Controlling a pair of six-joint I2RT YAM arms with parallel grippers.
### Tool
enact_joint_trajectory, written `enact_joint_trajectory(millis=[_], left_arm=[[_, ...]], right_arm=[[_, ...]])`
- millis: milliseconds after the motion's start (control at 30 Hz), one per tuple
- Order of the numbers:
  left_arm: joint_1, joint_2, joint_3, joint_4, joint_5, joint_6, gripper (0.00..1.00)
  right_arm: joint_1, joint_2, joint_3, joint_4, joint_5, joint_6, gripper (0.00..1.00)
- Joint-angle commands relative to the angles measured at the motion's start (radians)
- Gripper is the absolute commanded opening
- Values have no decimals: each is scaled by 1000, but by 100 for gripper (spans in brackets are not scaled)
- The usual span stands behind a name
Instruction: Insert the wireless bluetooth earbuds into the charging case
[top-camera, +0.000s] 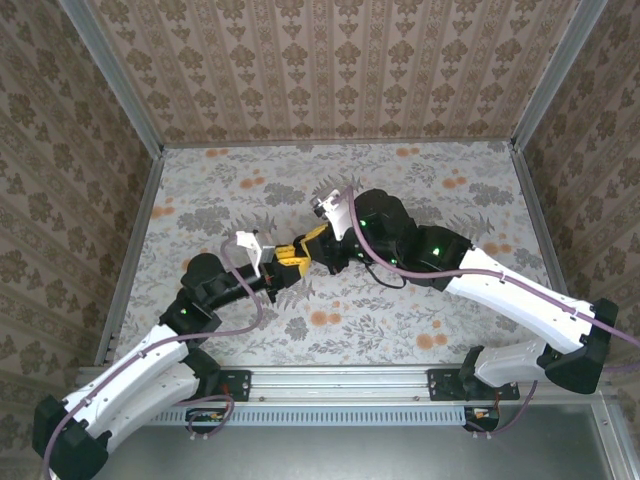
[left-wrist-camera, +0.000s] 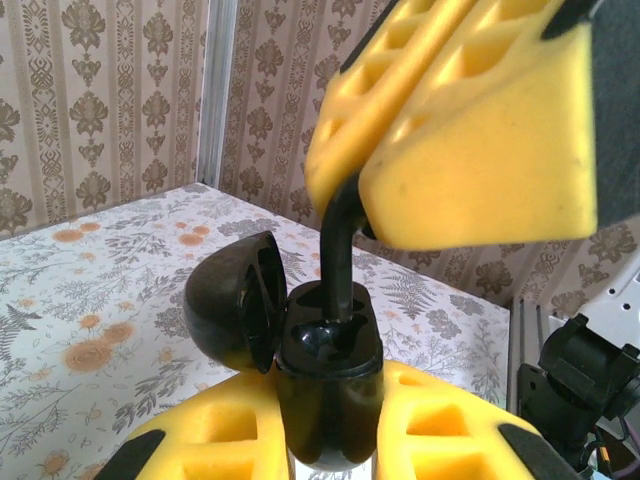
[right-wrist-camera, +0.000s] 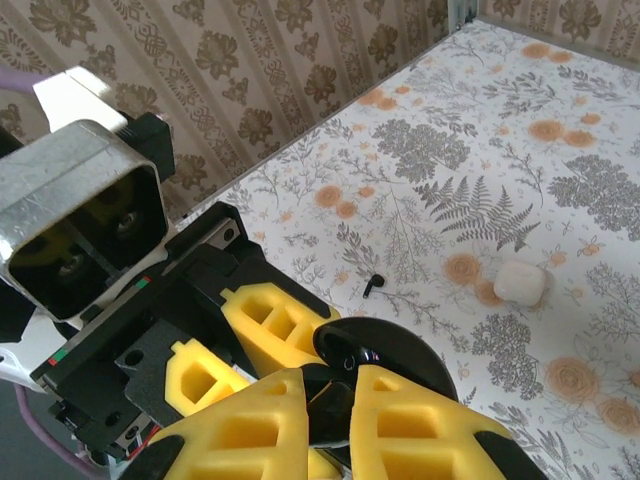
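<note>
Yellow pads on your left gripper (left-wrist-camera: 325, 445) are clamped on the lower body of a black charging case (left-wrist-camera: 325, 350) and hold it upright. The lid (left-wrist-camera: 235, 300) stands open on its hinge, tipped to the left in the left wrist view.

Straight above the case, your right gripper (left-wrist-camera: 345, 180) is pinched on a black earbud (left-wrist-camera: 338, 250). The stem drops from between the yellow fingers, and its lower end sits inside the open mouth of the case. You cannot tell whether it is fully seated, because the well is too dark and glossy.

From overhead, the two grippers meet near the middle of the flowered tablecloth (top-camera: 420, 190). Your left arm (top-camera: 150, 350) reaches in from the lower left and your right arm (top-camera: 520, 300) from the right.

Farther right, in the right wrist view, a tiny black piece (right-wrist-camera: 373, 283) lies alone on the cloth; it may be the other earbud. Beyond it rests a small white rounded box (right-wrist-camera: 520, 283). Both are well apart from the grippers.
</note>
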Motion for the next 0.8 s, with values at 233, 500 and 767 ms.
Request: enact_joint_trajectory(millis=[233,500,767], left_arm=[[-8,-21,34,20,-19,21,0],[-9,-26,33,18,-23,21,0],[-8,-32,29,18,-30,21,0]], right_arm=[[17,2,-34,-2,13,0,11],[17,-4,-30,-22,40,3,11],[17,-14,-33,-39,-12,-7,10]])
